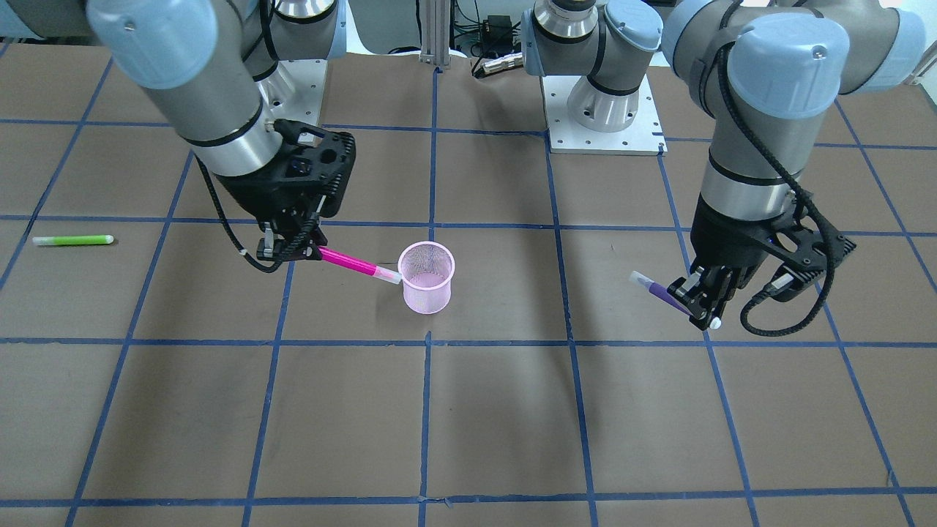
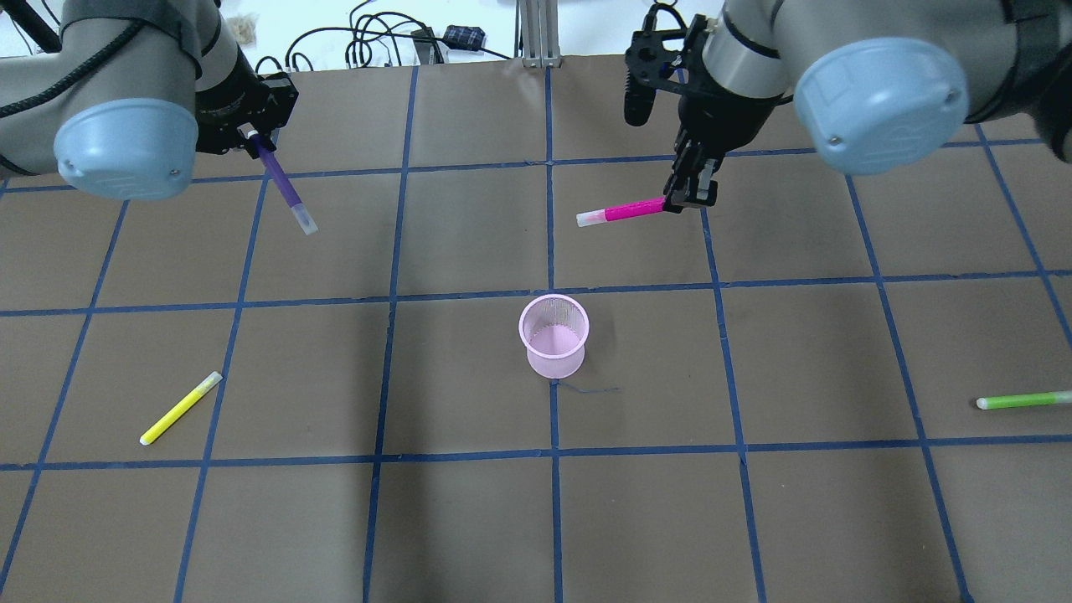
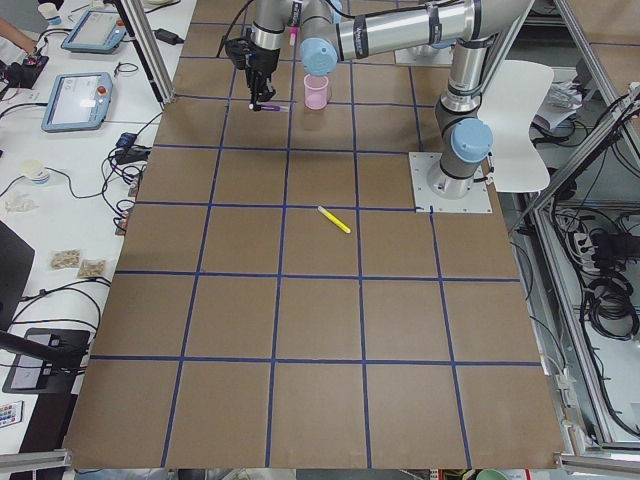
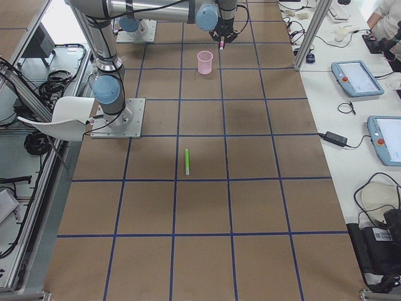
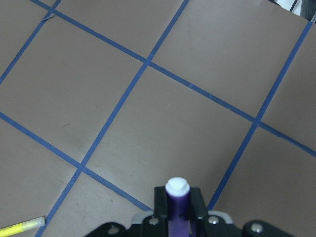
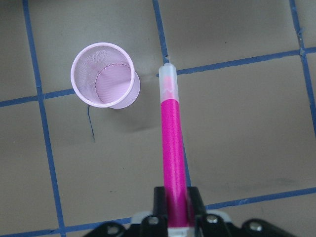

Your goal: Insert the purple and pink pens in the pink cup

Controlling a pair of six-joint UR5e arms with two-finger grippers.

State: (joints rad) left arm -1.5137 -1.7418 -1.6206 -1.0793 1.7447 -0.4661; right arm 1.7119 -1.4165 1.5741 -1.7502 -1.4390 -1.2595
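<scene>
Two robot arms hold pens above a brown table (image 2: 469, 519) marked with blue tape lines. The right gripper (image 2: 691, 194) has its fingers clamped tight on one end of the pink pen (image 2: 624, 211), which it holds off the table and roughly level, with the pale cap pointing away from the gripper. The right wrist view shows that cap just to the right of the pink cup's (image 2: 553, 337) rim and outside it. The mesh cup stands upright near the middle of the table, between the two arms.

On the robot's left, the left gripper (image 2: 251, 138) is closed around the upper part of the purple pen (image 2: 285, 188). The pen slants down with its clear cap lowest, well apart from the cup.

A yellow pen (image 2: 180, 408) lies flat on the table on the near left in the overhead view. A green pen (image 2: 1022, 400) lies flat by the right edge.
</scene>
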